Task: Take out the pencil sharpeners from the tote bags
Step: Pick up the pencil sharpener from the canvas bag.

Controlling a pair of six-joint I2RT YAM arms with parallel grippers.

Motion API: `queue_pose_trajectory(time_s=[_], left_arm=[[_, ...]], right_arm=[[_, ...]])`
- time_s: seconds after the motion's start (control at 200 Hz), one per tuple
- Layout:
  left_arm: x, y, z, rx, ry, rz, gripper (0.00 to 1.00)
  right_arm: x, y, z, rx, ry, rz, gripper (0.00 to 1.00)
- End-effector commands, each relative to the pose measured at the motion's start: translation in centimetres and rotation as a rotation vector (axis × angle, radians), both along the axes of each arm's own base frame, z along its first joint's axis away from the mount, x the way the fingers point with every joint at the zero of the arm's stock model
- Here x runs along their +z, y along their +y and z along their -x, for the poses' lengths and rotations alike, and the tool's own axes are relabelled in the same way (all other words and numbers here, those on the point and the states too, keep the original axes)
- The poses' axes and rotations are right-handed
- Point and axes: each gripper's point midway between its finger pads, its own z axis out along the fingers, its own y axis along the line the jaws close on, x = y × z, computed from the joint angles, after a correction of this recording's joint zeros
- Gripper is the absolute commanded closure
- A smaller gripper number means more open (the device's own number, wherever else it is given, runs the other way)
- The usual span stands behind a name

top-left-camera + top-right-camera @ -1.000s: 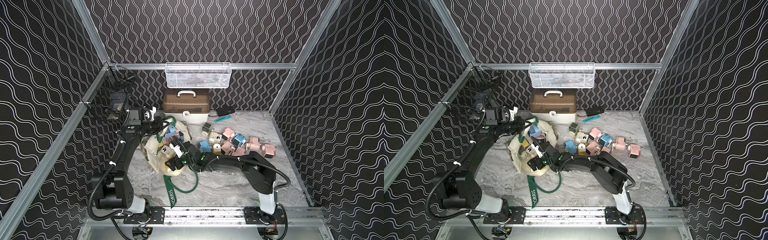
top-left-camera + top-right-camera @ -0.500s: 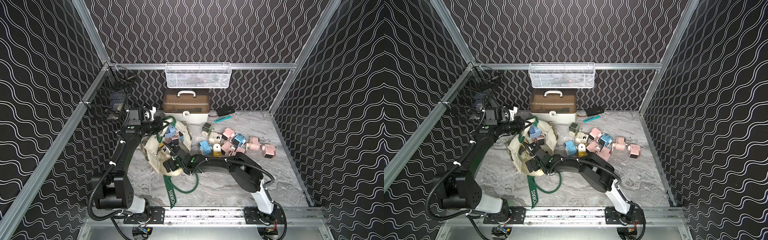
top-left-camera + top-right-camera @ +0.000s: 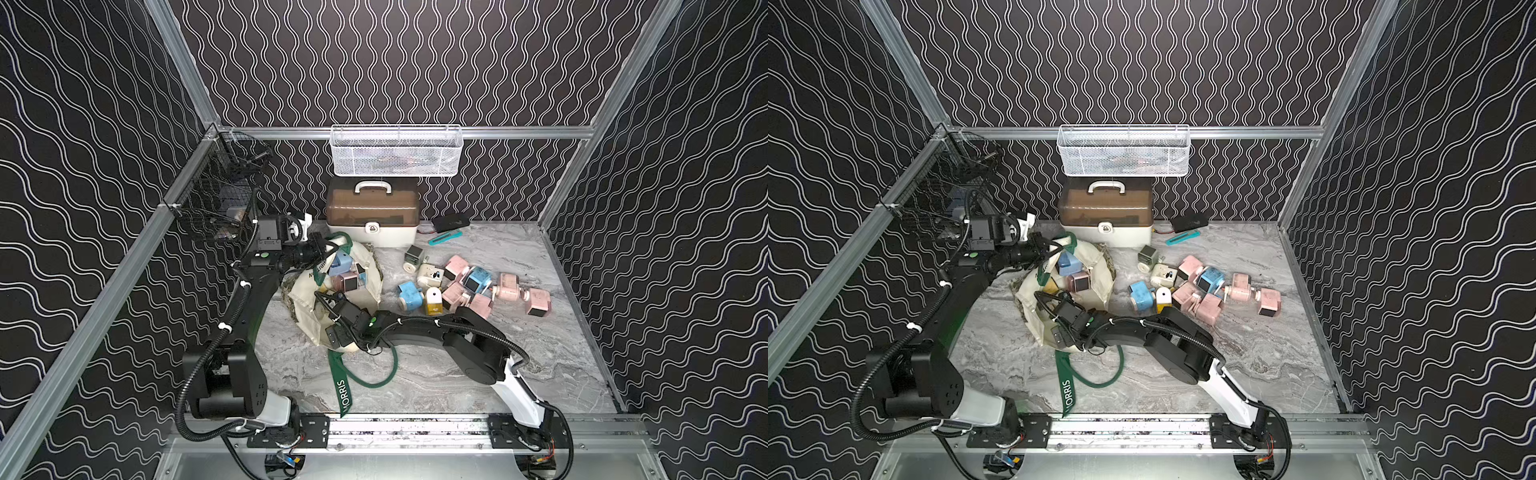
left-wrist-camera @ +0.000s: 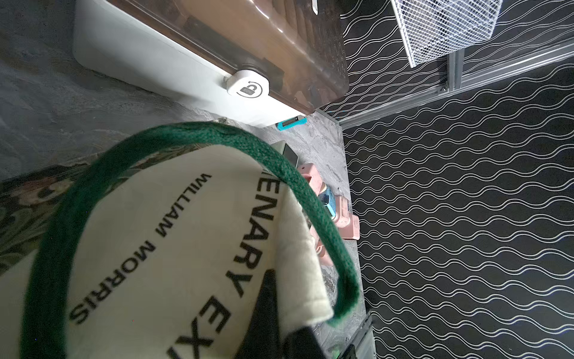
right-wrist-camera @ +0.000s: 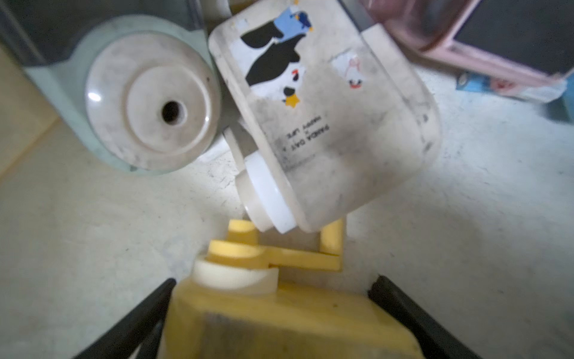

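Note:
The cream tote bag (image 3: 305, 301) (image 3: 1029, 296) lies open on the table with pencil sharpeners inside. A blue one (image 3: 340, 262) and a pink one (image 3: 347, 284) show at its mouth. My left gripper (image 4: 285, 326) (image 3: 322, 249) is shut on the bag's rim beside the green strap (image 4: 192, 130) and holds it up. My right gripper (image 5: 274, 281) is down inside the bag, open. Its fingers (image 5: 146, 310) stand on either side of a yellow sharpener (image 5: 279, 314). Past it lie a cream panda-printed sharpener (image 5: 326, 124), a pale green one (image 5: 146, 102) and a pink one (image 5: 497, 46).
Several sharpeners (image 3: 461, 286) lie in a heap on the table right of the bag. A white-and-brown case (image 3: 372, 216) stands behind it, under a white mesh basket (image 3: 397, 151). A teal tool (image 3: 444, 237) and a black wire basket (image 3: 220, 199) are nearby. A loose strap (image 3: 343, 386) trails forward.
My right arm has swung its elbow to the left and pushed the gripper deeper into the bag. My left gripper has kept its hold on the rim.

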Motion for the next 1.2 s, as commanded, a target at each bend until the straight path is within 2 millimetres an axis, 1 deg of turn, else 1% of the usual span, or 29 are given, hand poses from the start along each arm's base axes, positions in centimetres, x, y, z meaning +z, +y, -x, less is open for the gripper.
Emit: queue_pose_trajectory(time_s=[0.0,0.095,0.15,0.435,0.635,0.67,0.675,0.686,0.811,0.996,1.036,1.116,1.196], left_arm=[[1.4,-0.2,-0.4,-0.015,-0.063,0.011,1.00],[1.2,-0.1,-0.4,-0.012,-0.061,0.009,1.00],[1.2,-0.1,-0.4,-0.013,-0.059,0.009,1.00],[1.2,-0.1,-0.3,-0.011,-0.060,0.008,1.00],[1.2,-0.1,-0.2,-0.008,-0.061,0.009,1.00],[1.2,-0.1,-0.2,-0.010,-0.063,0.009,1.00],[1.2,-0.1,-0.3,-0.010,-0.063,0.009,1.00],[1.3,-0.1,-0.3,-0.010,-0.064,0.008,1.00],[1.1,-0.1,-0.3,-0.009,-0.058,0.010,1.00],[0.9,0.2,-0.4,0.000,-0.053,0.007,1.00],[1.0,0.2,-0.3,0.000,-0.056,0.004,1.00],[1.0,0.2,-0.3,0.005,-0.059,0.000,1.00],[0.9,0.3,-0.4,0.005,-0.054,0.001,1.00]], right_arm=[[-1.7,-1.9,0.9,-0.036,0.048,0.105,0.09],[-1.2,-2.0,1.2,-0.034,0.058,0.094,0.12],[-0.5,-2.1,1.3,-0.037,0.057,0.075,0.15],[3.7,-2.8,2.6,-0.003,0.057,-0.016,0.19],[5.4,-3.8,3.1,-0.002,0.050,-0.040,0.21],[5.1,-3.9,3.3,0.002,0.057,-0.039,0.21],[5.7,-3.9,3.3,0.003,0.053,-0.051,0.21],[6.3,-3.9,3.4,0.005,0.050,-0.063,0.21],[7.9,-4.4,4.4,0.030,0.059,-0.102,0.23],[11.0,-6.1,6.1,0.062,0.046,-0.171,0.24],[11.6,-6.7,6.3,0.058,0.040,-0.177,0.25],[13.6,-8.1,6.5,0.045,0.012,-0.205,0.25],[15.3,-10.0,6.6,0.018,-0.024,-0.223,0.25]])
